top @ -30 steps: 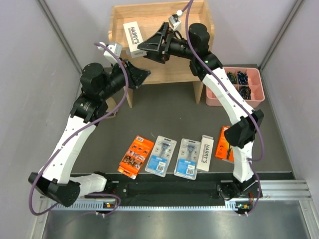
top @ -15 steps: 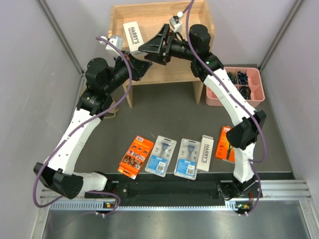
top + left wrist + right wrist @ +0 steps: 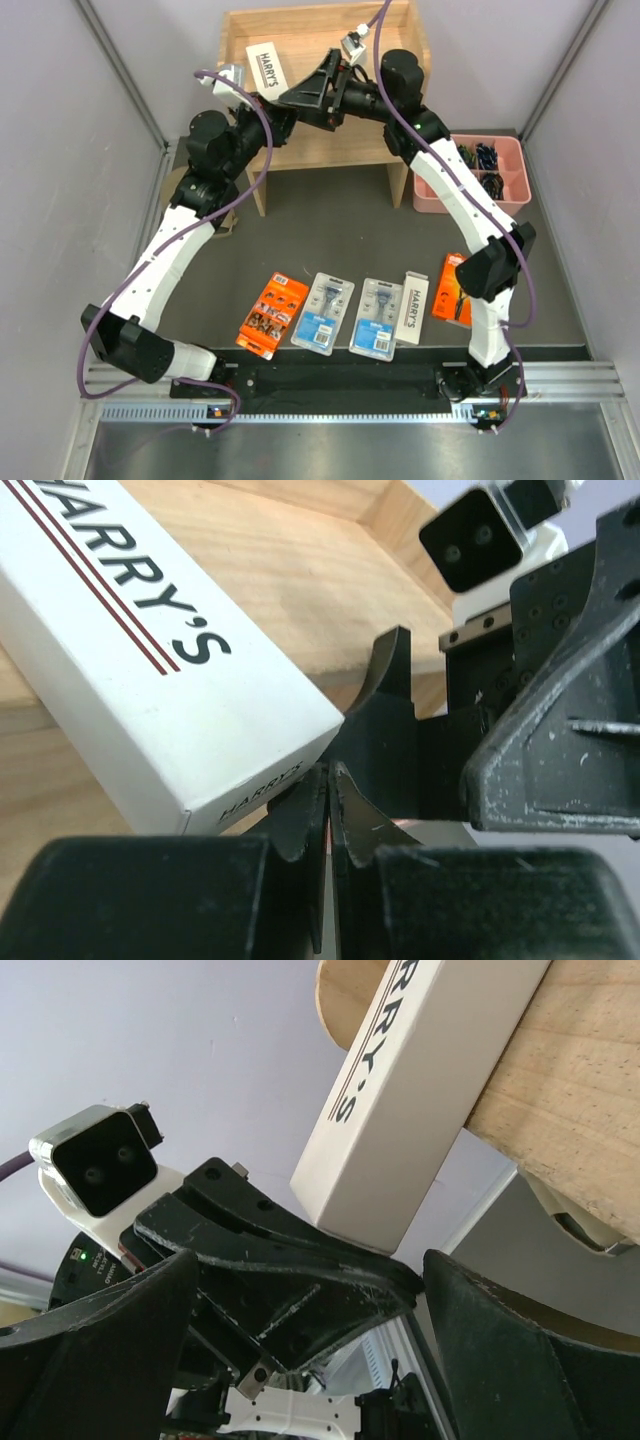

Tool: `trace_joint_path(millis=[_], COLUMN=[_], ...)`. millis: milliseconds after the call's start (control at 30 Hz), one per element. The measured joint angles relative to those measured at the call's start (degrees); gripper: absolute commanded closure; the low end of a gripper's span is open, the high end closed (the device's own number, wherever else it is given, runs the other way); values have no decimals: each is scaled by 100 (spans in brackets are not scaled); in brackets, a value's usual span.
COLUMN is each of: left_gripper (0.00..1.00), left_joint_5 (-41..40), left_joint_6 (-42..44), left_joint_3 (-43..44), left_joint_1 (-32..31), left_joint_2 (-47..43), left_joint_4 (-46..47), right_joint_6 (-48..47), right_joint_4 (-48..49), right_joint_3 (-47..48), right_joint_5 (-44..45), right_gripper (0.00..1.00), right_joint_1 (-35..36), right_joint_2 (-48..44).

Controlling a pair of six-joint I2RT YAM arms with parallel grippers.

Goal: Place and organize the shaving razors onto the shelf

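- Shelf [image 3: 320, 40]: light wood, at far end of table [image 3: 330, 220].
- HARRY'S box [image 3: 170, 670]: white, lies flat on shelf's top tier, left part. Long axis runs roughly back-to-front, a bit skewed. Near end sticks out past a wood edge of the shelf (seen in R wrist view).
- L gripper [image 3: 328, 790]: at shelf's front-left, clenched tight, fingers pressed together w/ nothing between them. Tips sit right at box's near lower corner; touching or just shy, can't tell.
- R gripper [image 3: 300, 97]: over shelf's front, just right of box's near end. Jaws spread wide, grasping nothing. Box end & L gripper lie ahead of it, in line w/ the gap.
- Other razors lie flat on table in front of shelf, well apart from it, in a rough row. Left to right in top view:
  - orange pack [image 3: 272, 316]
  - blister pack [image 3: 323, 312]
  - 2nd blister pack [image 3: 378, 317]
  - 2nd HARRY'S box [image 3: 411, 308]
  - 2nd orange pack [image 3: 449, 290], partly hidden by R arm.
- Pink tray [image 3: 512, 198]: just right of shelf, small dark items in its compartments.
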Motion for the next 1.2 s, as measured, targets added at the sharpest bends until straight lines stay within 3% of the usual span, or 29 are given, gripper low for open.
trace_joint_path(millis=[1100, 1200], left_gripper=[89, 83], left_joint_5=[-802, -804], left_joint_6=[345, 387], left_joint_3=[258, 258], left_joint_1=[474, 505], left_joint_2=[138, 138], left_joint_4=[28, 26], right_joint_6=[-162, -173], right_joint_4=[-210, -210], right_joint_3=[-1237, -1285], right_joint_5=[-42, -44], right_gripper=[7, 7], right_joint_1=[0, 0], right_joint_2=[-737, -844])
